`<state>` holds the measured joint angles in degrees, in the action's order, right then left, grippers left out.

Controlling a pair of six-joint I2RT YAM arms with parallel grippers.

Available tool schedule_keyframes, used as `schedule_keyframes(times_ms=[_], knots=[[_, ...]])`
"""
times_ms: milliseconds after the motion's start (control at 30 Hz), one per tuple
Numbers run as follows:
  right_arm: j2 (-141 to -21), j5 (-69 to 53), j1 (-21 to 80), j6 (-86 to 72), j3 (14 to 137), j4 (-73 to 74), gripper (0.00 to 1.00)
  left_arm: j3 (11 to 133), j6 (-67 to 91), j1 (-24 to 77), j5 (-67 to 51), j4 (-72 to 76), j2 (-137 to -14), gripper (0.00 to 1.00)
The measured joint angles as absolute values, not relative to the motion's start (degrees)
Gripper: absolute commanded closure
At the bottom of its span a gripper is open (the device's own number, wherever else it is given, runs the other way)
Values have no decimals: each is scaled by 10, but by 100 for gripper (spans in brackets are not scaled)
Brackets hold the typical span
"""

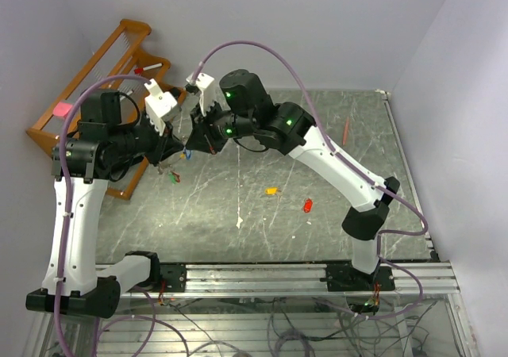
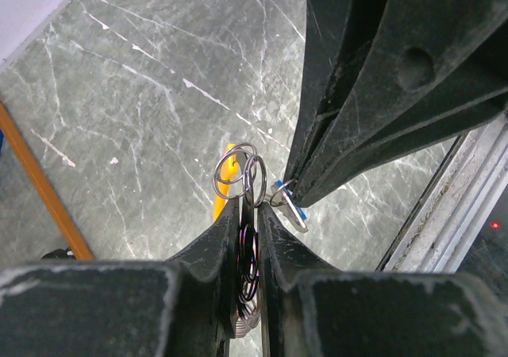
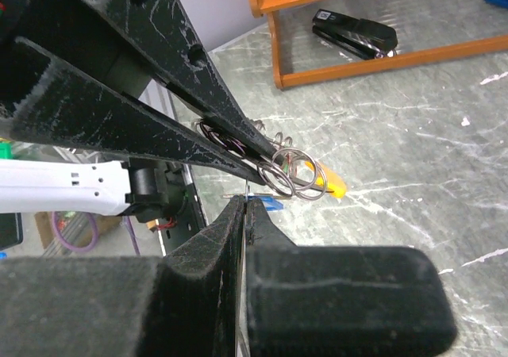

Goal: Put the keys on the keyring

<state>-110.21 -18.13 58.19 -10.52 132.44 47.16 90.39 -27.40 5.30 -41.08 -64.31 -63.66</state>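
**Top view.** Arms: two.
- Left arm (image 1: 75,206): rises from its base, elbow high, wrist turned in toward the middle.
- Right arm (image 1: 333,159): stretched across the desk (image 1: 238,246) to meet it, both wrists close together above the far-left part.
- Loose keys on the desk: two, namely orange-yellow key (image 1: 271,190) and red key (image 1: 307,205).
- Pencil (image 1: 346,129): one, far right.
- Wooden rack (image 1: 103,71): one, far left.

**Left wrist view.**
- Left tool (image 2: 250,208): closed tight on the keyring (image 2: 239,174), whose coils stick up past the tips, off the desk. A yellow piece (image 2: 225,186) shows behind them.
- Right tool (image 2: 289,194): tips just beside the rings, pinching the blue key (image 2: 290,209).

**Right wrist view.**
- Right tool: fingers pressed together on the blue key.
- Stapler (image 3: 354,33): one, in the rack.
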Motion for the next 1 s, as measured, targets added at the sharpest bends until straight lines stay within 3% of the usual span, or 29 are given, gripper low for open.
schedule_keyframes(times_ms=[1000], knots=[[-1085, -193, 582, -123, 1305, 464, 100, 924, -338, 69, -406, -692, -641, 93]])
